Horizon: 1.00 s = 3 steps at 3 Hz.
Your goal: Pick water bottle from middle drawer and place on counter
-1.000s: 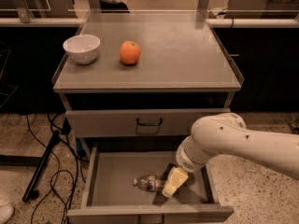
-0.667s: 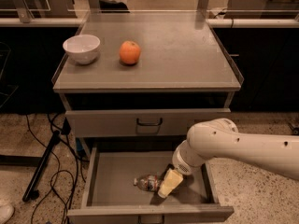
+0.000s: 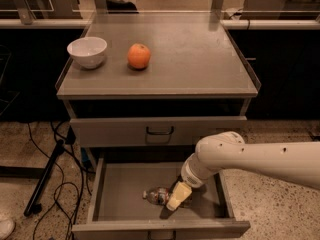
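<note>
The bottle (image 3: pixel 155 195) lies on its side in the open drawer (image 3: pixel 122 189) (the lower one), near its front. The gripper (image 3: pixel 178 196) hangs at the bottle's right end; I cannot tell whether it is spread or pinching. On the desk (image 3: pixel 200 59) sit a bowl (image 3: pixel 87 52) and an orange (image 3: pixel 139 56).

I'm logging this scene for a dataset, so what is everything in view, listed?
bowl: one, white, counter left.
orange: one, orange, counter, beside bowl.
counter: one, grey, cabinet top.
upper drawer: one, grey, shut, below counter.
middle drawer: one, grey, pulled open.
water bottle: one, clear, lying in middle drawer.
cables: several, black, floor left.
arm: one, white, reaching from right.
gripper: one, cream, inside middle drawer at water bottle.
</note>
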Each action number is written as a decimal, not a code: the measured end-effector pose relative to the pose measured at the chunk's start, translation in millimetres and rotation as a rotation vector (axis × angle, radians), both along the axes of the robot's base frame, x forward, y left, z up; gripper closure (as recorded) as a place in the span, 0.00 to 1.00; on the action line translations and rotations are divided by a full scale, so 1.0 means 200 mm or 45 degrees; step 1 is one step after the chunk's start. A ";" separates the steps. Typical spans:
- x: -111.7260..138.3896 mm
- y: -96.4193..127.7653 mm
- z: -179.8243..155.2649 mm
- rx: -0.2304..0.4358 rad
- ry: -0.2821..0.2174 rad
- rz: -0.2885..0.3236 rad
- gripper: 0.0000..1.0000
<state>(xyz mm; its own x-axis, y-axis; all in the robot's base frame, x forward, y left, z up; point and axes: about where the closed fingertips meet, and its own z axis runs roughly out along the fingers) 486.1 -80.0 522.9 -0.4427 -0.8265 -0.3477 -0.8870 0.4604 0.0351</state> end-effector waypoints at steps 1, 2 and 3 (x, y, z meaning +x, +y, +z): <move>0.04 -0.03 -0.08 0.015 0.000 -0.016 0.00; 0.08 -0.07 -0.24 0.050 0.015 -0.024 0.00; 0.08 -0.07 -0.25 0.052 0.017 -0.023 0.00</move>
<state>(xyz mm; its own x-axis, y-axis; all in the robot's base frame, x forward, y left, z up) 501.3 -93.6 472.7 -0.4627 -0.8035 -0.3745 -0.8777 0.4746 0.0661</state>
